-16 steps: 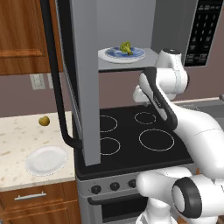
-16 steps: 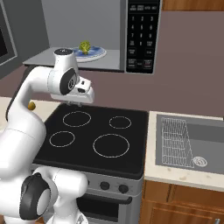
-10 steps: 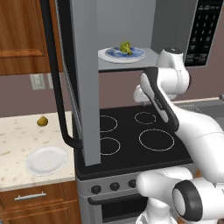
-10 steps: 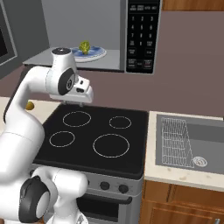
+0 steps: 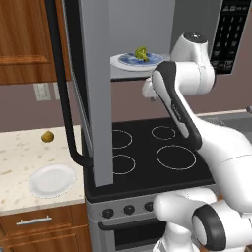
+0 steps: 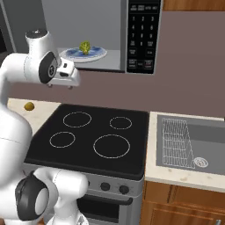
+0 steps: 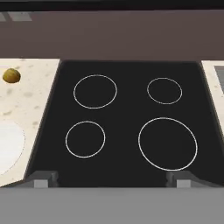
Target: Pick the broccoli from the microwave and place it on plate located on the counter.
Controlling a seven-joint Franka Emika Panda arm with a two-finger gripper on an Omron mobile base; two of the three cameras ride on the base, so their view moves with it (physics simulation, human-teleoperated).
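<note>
The yellow-green broccoli [image 5: 141, 53] [image 6: 85, 47] sits on a blue-patterned plate [image 5: 129, 61] inside the open grey microwave [image 6: 101, 26], whose door [image 5: 93, 74] swings out toward me. My gripper [image 7: 111, 179] [image 6: 68, 81] hangs just below and in front of the microwave opening, over the black stovetop, facing down. Its fingertips [image 7: 43, 178] stand wide apart with nothing between them, so it is open. The plain white plate [image 5: 51, 179] [image 7: 6, 146] lies on the beige counter [image 5: 19, 157] left of the stove.
A brownish-yellow ball [image 5: 47, 136] [image 6: 29, 106] [image 7: 11, 75] rests on the counter behind the white plate. The door's black handle [image 5: 64, 98] juts over the stove's left edge. A sink with a wire rack [image 6: 176, 140] lies to the right of the stovetop [image 6: 96, 132].
The arm has lifted the hand a little, up toward the microwave's opening. The broccoli and both plates have not moved.
</note>
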